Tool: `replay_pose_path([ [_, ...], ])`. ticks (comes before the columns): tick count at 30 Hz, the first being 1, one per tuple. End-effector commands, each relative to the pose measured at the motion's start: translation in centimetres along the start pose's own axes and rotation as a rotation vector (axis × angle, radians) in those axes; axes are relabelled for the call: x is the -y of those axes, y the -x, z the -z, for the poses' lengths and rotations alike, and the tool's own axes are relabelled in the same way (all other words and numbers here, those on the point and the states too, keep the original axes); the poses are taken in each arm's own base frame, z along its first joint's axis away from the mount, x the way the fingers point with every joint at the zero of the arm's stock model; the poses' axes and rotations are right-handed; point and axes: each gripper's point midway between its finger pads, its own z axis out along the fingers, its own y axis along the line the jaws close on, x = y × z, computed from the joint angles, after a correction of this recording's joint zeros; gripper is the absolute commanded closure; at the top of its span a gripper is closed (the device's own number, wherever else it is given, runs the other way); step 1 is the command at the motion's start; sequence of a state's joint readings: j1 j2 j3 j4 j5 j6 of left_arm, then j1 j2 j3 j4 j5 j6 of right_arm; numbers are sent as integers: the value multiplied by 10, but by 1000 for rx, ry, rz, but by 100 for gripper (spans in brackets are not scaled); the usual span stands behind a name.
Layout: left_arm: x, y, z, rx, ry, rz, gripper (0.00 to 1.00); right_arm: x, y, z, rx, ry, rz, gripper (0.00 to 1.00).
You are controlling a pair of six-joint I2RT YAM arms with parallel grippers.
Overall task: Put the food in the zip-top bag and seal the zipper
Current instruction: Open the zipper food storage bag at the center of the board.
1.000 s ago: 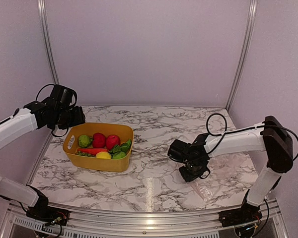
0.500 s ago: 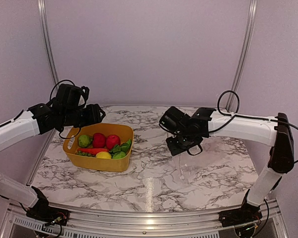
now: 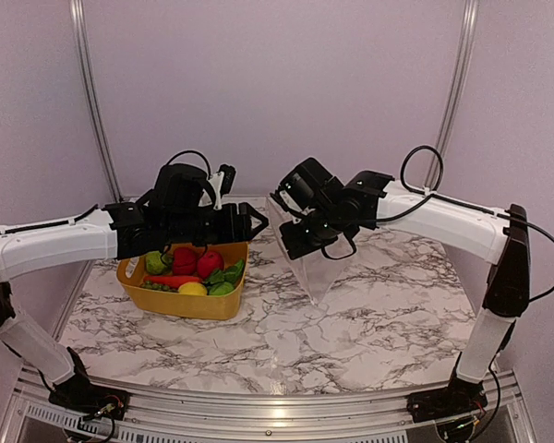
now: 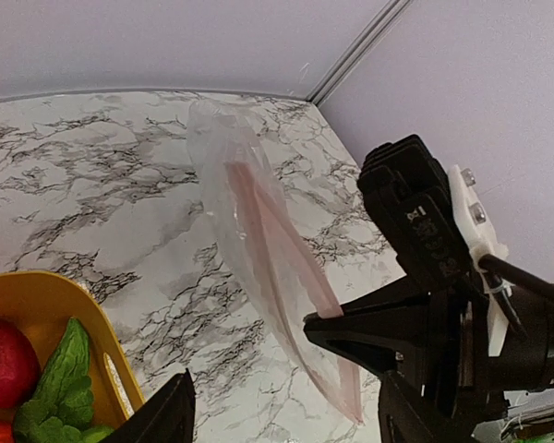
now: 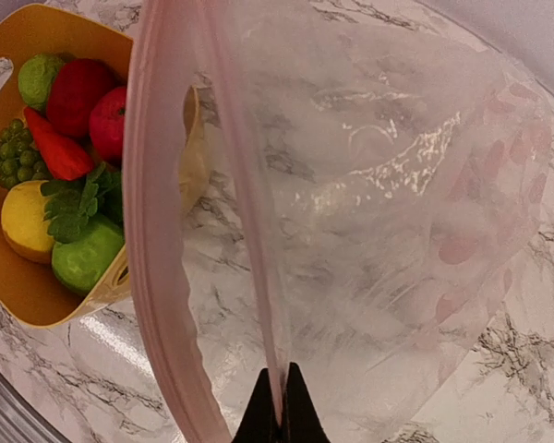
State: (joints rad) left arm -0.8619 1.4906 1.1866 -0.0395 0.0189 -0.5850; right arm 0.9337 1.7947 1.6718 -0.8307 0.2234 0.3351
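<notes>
Right now you are at the bag-opening step, with nothing packed yet. Nearest you, on the left, the basket point(image 3: 180, 300) holds all the food point(image 3: 208, 264): red round pieces, a lemon, a carrot, green fruit and leaves.

Just beyond it and to the right, the bag point(image 3: 316, 268) is held up by its mouth edge. Its lowest corner is close to the marble or touching it; I cannot tell which. Your right gripper point(image 5: 279, 408) is clamped on one lip of the mouth, partway along it. In the right wrist view the two pink lips stand a little apart.

Your left gripper point(image 4: 275, 417) hovers over the basket's far edge, aimed at the bag, with its jaws spread wide and holding nothing. I judge the next move to be bringing those jaws onto the free lip, away from the right grip, and drawing the mouth wider. The film looks thin and limp, so catch one layer only, or the mouth will pinch closed.

The table point(image 3: 379, 323) is glossy white marble pattern with grey veins. Beyond it stand plain pale lilac walls with two metal posts point(image 3: 85, 92).
</notes>
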Motion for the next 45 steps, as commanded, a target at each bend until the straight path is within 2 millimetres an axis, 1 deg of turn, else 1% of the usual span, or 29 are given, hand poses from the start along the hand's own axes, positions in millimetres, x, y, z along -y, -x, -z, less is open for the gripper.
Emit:
replay_pose_path([
  [1,26,15,-9,51,-78,25,31,-22,25,7,66,95,-4,100],
  [4,10,13,-19,58,2,72,33,-27,33,9,87,123,-21,100],
  [10,-8,5,-40,37,99,148,39,-32,46,17,124,148,-46,100],
  [15,-21,-3,-50,24,164,178,48,-30,48,23,129,145,-66,100],
  [17,-28,-6,-52,17,198,182,53,-29,48,26,128,144,-66,100],
  [19,-35,-10,-53,2,236,183,61,-21,47,29,115,103,-76,100],
  [20,-37,-11,-54,-3,251,182,67,-15,46,31,108,68,-80,100],
  [24,-44,-11,-53,5,291,183,87,15,42,43,77,-91,-98,100],
  [26,-48,-9,-51,14,313,182,92,27,39,49,67,-149,-106,100],
  [28,-47,-6,-51,23,315,177,95,33,34,53,59,-171,-117,100],
  [29,-43,-5,-53,22,294,176,96,32,32,52,55,-159,-120,99],
  [32,-27,-1,-60,30,202,183,99,18,29,44,56,-79,-128,92],
  [34,-16,4,-61,46,150,193,100,10,26,36,49,-36,-131,79],
  [35,-12,7,-62,56,126,196,100,7,24,31,39,-21,-132,74],
  [36,-6,13,-61,79,97,207,100,5,21,25,27,-9,-136,72],
  [39,-3,16,-60,100,71,236,100,4,19,17,18,2,-150,69],
  [41,-1,19,-59,113,62,250,100,2,24,19,42,15,-153,67],
  [45,2,20,-60,118,43,272,100,0,32,22,81,34,-153,65],
])
